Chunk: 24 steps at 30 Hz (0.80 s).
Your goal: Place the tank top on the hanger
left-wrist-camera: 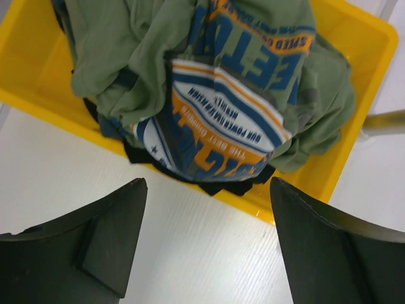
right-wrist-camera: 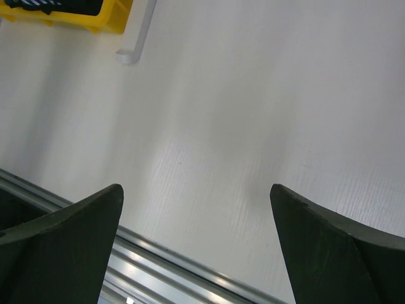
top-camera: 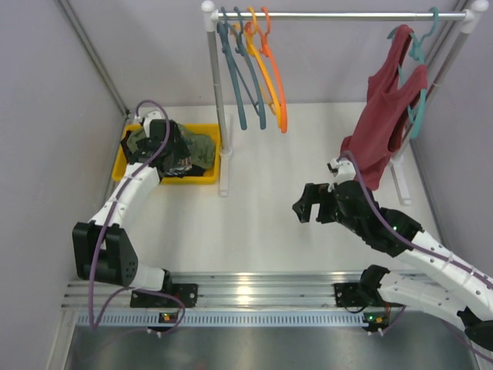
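The olive-green tank top (top-camera: 202, 148) lies crumpled in a yellow bin (top-camera: 122, 166) at the back left. The left wrist view shows it close up (left-wrist-camera: 120, 44), its blue, orange and white printed patch (left-wrist-camera: 221, 120) facing up. My left gripper (top-camera: 176, 154) hovers open and empty over the bin's near side (left-wrist-camera: 207, 183), above the table just short of the fabric. The reddish-orange hanger (top-camera: 277, 89) hangs empty on the rail, rightmost of several. My right gripper (top-camera: 302, 202) is open and empty above the bare table (right-wrist-camera: 196, 188).
Two teal-grey hangers (top-camera: 240, 77) and a yellow-orange one (top-camera: 262, 71) hang beside the task hanger. A dark red tank top (top-camera: 381, 123) hangs on a teal hanger at the right. The rack's left post (top-camera: 219, 100) stands beside the bin. Dark fabric (left-wrist-camera: 221, 187) lies under the tank top.
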Available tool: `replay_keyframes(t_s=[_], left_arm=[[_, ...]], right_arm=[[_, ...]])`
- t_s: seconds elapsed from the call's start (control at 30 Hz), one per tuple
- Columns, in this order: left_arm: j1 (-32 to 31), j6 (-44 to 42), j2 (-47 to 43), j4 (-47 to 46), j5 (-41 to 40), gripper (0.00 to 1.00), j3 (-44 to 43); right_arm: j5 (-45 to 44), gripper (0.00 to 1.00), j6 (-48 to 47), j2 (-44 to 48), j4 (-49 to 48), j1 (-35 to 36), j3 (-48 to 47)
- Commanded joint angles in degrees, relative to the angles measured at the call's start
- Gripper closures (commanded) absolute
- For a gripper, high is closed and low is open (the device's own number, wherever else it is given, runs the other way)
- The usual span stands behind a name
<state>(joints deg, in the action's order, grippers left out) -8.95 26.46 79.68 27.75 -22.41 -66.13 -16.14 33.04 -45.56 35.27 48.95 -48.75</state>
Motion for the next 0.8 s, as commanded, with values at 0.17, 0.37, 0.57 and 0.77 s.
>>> replay_keyframes(t_s=[0.17, 0.37, 0.57, 0.77], left_arm=[[1.65, -2.2, 7.85, -8.59, 2.2, 0.2, -4.89], [2.36, -2.72, 10.84, -11.49, 3.61, 0.28, -4.01], [2.45, -3.69, 12.08, -11.49, 4.04, 0.7, -4.89], [2.36, -6.76, 4.18, -10.87, 5.18, 1.0, -6.03]], right_arm=[[0.58, 0.0, -0.43, 3.11, -0.64, -0.52, -0.38], [0.67, 0.0, -0.69, 2.93, -0.46, -0.52, -0.55], [1.29, 0.0, -0.52, 3.11, -0.46, -0.52, -0.82], [1.2, 0.0, -0.69, 3.29, -0.72, -0.52, -0.64]])
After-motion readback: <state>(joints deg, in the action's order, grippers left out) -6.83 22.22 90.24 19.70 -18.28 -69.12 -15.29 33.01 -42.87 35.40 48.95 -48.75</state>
